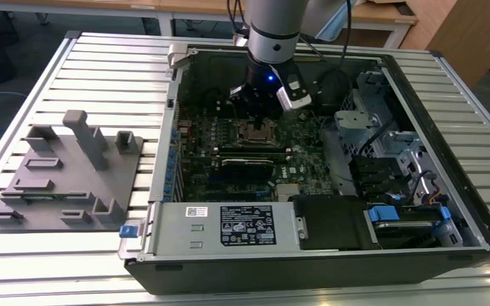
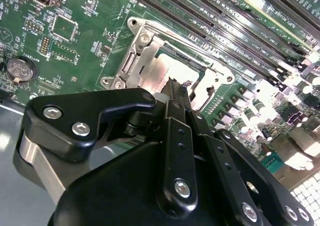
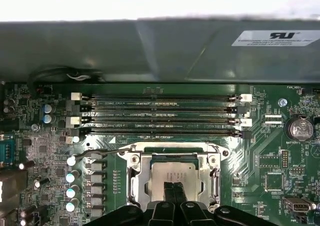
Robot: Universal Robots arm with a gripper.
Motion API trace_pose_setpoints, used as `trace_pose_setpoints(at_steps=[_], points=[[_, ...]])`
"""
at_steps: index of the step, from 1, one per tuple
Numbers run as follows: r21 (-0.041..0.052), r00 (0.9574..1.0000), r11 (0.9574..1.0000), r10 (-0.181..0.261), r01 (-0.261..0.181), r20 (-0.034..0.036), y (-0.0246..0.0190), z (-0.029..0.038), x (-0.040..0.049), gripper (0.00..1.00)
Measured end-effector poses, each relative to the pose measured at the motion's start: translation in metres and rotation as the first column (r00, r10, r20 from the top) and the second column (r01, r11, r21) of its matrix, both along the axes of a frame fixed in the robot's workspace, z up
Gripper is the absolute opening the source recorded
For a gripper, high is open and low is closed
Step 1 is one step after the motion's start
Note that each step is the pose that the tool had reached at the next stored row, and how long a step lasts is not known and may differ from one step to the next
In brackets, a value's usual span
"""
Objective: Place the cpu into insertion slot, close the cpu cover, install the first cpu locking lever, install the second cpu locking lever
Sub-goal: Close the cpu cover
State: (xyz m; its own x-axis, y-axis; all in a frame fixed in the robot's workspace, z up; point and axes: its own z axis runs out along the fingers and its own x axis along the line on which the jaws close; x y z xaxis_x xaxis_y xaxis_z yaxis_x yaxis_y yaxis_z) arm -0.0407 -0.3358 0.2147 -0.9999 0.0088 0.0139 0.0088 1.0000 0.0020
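Note:
The insertion slot (image 1: 258,132) sits mid-motherboard inside the open computer case. In both wrist views the cpu (image 3: 172,172) (image 2: 175,68) lies in the slot with its silver-grey top showing. The cpu cover (image 2: 142,53) (image 3: 134,178), a silvery frame, appears to lie flat around the chip. My gripper (image 3: 174,188) (image 2: 172,84) (image 1: 258,115) hangs straight over the slot. Its two dark fingers are shut together with nothing between them, tips at or just above the chip's top. A thin metal locking lever (image 3: 102,151) sticks out sideways from one corner of the socket.
Long black memory slots (image 3: 160,116) run beside the socket, and a coin battery (image 3: 300,128) sits near it. A grey labelled box (image 1: 228,224) and a drive cage (image 1: 398,166) fill the case's front and the exterior view's right. A grey fixture tray (image 1: 66,182) stands on the slatted table.

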Motion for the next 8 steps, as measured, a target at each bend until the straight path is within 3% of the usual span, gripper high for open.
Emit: trace_pose_setpoints(at_steps=[8], points=[[-0.0001, 1.0, 1.0, 0.0, 0.0, 0.003, 0.0, -0.0013, -0.0112, 0.1]])
